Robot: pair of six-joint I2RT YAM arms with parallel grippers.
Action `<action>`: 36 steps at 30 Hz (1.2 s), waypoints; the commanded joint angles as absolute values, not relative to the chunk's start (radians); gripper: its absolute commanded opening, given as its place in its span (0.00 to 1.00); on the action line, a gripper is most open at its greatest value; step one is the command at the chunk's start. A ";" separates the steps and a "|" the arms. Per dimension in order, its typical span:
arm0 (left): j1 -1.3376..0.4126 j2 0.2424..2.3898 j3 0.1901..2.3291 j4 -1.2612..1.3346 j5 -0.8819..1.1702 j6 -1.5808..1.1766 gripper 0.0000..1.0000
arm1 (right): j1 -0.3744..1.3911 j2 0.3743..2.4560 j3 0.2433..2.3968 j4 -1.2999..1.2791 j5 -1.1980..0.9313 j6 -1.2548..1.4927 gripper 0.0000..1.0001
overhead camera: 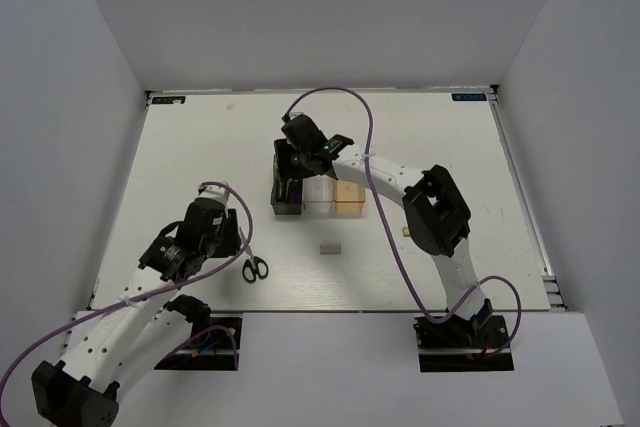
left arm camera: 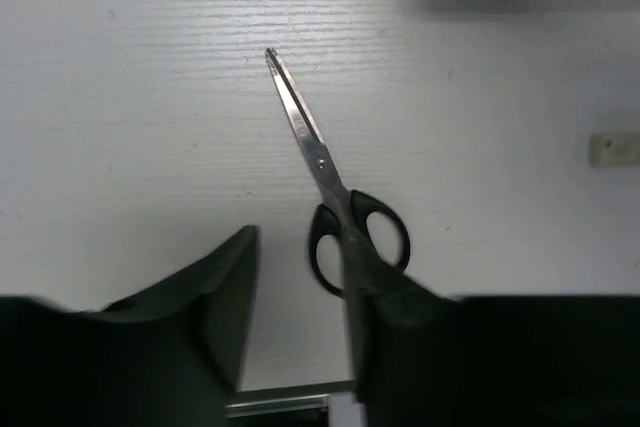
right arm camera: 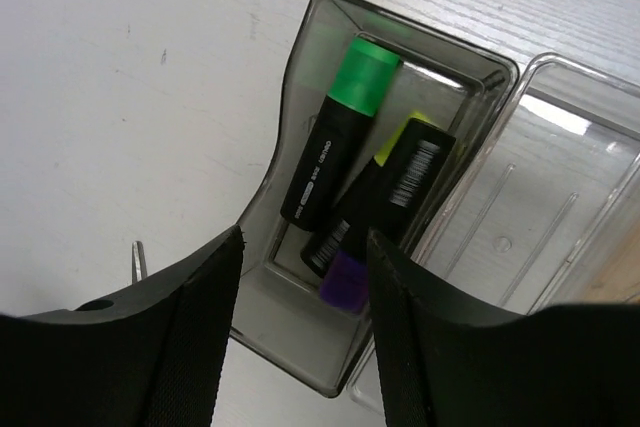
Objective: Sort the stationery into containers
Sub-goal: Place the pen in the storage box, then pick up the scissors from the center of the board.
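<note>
I hold the left gripper (left arm camera: 300,332) parted above and beside the scissors near the table's (overhead camera: 420,137) near edge, ready to pinch, while the right gripper (right arm camera: 303,322) hangs parted, empty, above the mid-table smoky bin (right arm camera: 300,57) (three highlighters (right arm camera: 335,142) inside).

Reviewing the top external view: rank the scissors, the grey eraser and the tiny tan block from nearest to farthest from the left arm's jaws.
1. scissors: on the table's left half, towards the near edge.
2. grey eraser: about mid-table, to the right of the scissors.
3. tiny tan block: farther right still, on the right half.
</note>
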State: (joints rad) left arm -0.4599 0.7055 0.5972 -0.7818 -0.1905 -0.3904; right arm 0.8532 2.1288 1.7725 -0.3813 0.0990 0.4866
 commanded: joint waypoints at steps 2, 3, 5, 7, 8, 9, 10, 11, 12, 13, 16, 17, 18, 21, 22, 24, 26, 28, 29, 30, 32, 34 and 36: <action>-0.457 0.716 0.591 -0.759 -0.134 -0.379 0.32 | 0.856 2.057 1.770 -0.334 0.052 0.479 0.55; -0.454 0.722 0.594 -0.759 -0.120 -0.373 0.21 | 0.857 2.037 1.767 -0.344 0.040 0.466 0.53; -0.453 0.735 0.604 -0.773 -0.100 -0.367 0.18 | 0.856 1.997 1.749 -0.339 0.032 0.459 0.38; -0.462 0.762 0.626 -0.808 -0.094 -0.361 0.18 | 0.853 1.968 1.732 -0.348 -0.039 0.390 0.06; -0.457 0.778 0.630 -0.821 -0.091 -0.364 0.20 | 0.854 1.918 1.715 -0.347 -0.067 0.364 0.00; -0.457 0.788 0.638 -0.845 -0.087 -0.373 0.21 | 0.848 1.896 1.695 -0.351 -0.178 0.254 0.00; -0.457 0.820 0.647 -0.859 -0.084 -0.376 0.25 | 0.838 1.873 1.680 -0.359 -0.205 0.230 0.00; -0.459 0.830 0.664 -0.885 -0.078 -0.382 0.27 | 0.828 1.802 1.625 -0.350 -0.230 0.207 0.00; -0.459 0.837 0.667 -0.902 -0.055 -0.391 0.30 | 0.813 1.775 1.564 -0.338 -0.254 0.186 0.13; -0.460 0.854 0.667 -0.905 -0.051 -0.400 0.38 | 0.805 1.751 1.536 -0.327 -0.299 0.134 0.38; -0.462 0.877 0.652 -0.916 -0.029 -0.419 0.45 | 0.755 1.645 1.410 -0.327 -0.415 0.075 0.56; -0.462 0.897 0.650 -0.917 -0.028 -0.429 0.45 | 0.743 1.603 1.363 -0.322 -0.420 0.078 0.48; -0.463 0.920 0.641 -0.916 -0.028 -0.437 0.45 | 0.714 1.583 1.312 -0.312 -0.431 0.080 0.28; -0.477 0.977 0.634 -0.891 -0.035 -0.465 0.45 | 0.671 1.459 1.174 -0.256 -0.440 0.083 0.22; -0.485 0.988 0.634 -0.875 -0.037 -0.465 0.45 | 0.663 1.412 1.134 -0.250 -0.440 0.084 0.22; -0.485 1.026 0.637 -0.870 -0.044 -0.469 0.38 | 0.637 1.358 1.100 -0.249 -0.440 0.075 0.22; -0.486 1.055 0.644 -0.868 -0.061 -0.474 0.37 | 0.620 1.293 1.043 -0.252 -0.440 0.075 0.22; -0.489 1.078 0.640 -0.855 -0.051 -0.483 0.37 | 0.595 1.255 1.002 -0.255 -0.443 0.064 0.22; -0.489 1.094 0.640 -0.851 -0.045 -0.486 0.37 | 0.586 1.231 0.991 -0.258 -0.443 0.066 0.22; -0.494 1.112 0.637 -0.839 -0.041 -0.492 0.37 | 0.583 1.223 0.976 -0.255 -0.443 0.063 0.22; -0.502 1.137 0.629 -0.824 -0.057 -0.499 0.37 | 0.557 1.190 0.953 -0.256 -0.448 0.069 0.22; -0.509 1.163 0.621 -0.802 -0.063 -0.506 0.37 | 0.529 1.161 0.948 -0.271 -0.463 0.077 0.22; -0.508 1.173 0.608 -0.775 -0.064 -0.515 0.37 | 0.514 1.154 0.930 -0.249 -0.471 0.089 0.22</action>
